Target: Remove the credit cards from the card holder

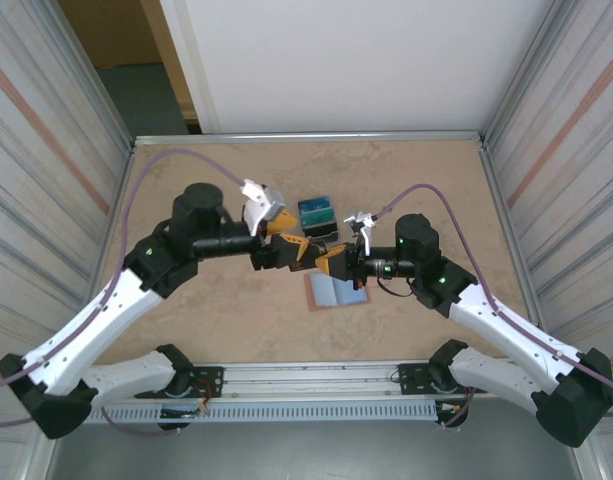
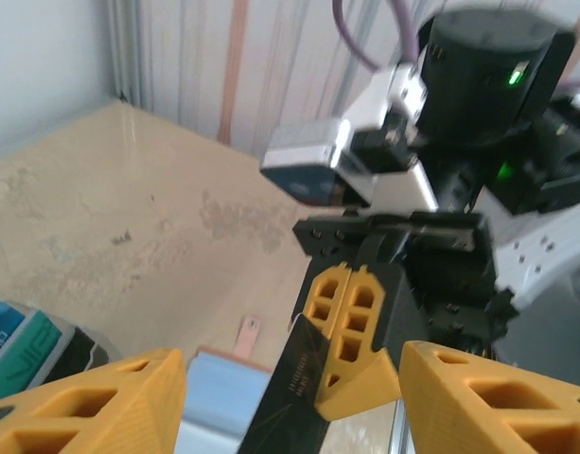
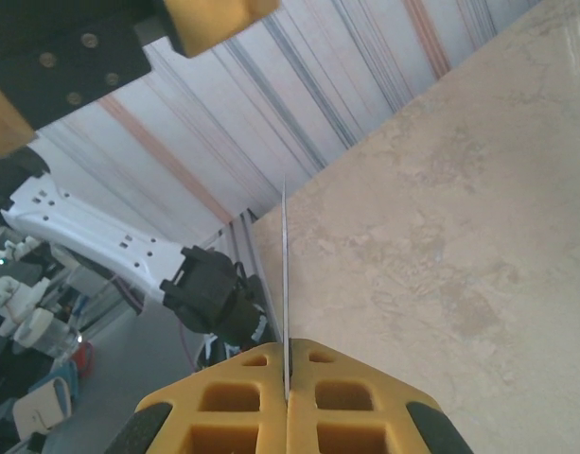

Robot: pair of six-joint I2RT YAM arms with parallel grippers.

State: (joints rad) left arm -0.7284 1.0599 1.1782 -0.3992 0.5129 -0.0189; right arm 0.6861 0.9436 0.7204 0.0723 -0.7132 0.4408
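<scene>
Credit card (image 2: 291, 402): dark, thin, pinched tight in my right claw (image 3: 288, 402). My left claw (image 1: 283, 250) stands wide, 1 finger each side of it. Best: close left claw on the card, then let right release it. Card holder (image 1: 338, 291) lies open on the table at 6 o'clock of both claws, pink rim, blue-grey inside.

grippers: 2, left gripper (image 1: 294, 242) and right gripper (image 3: 288, 364) | card holder (image 1: 336, 292): 1 | dark card (image 2: 291, 397): 1, above the card holder | card stand (image 1: 318, 215): 1, near the card holder, on its far side
</scene>
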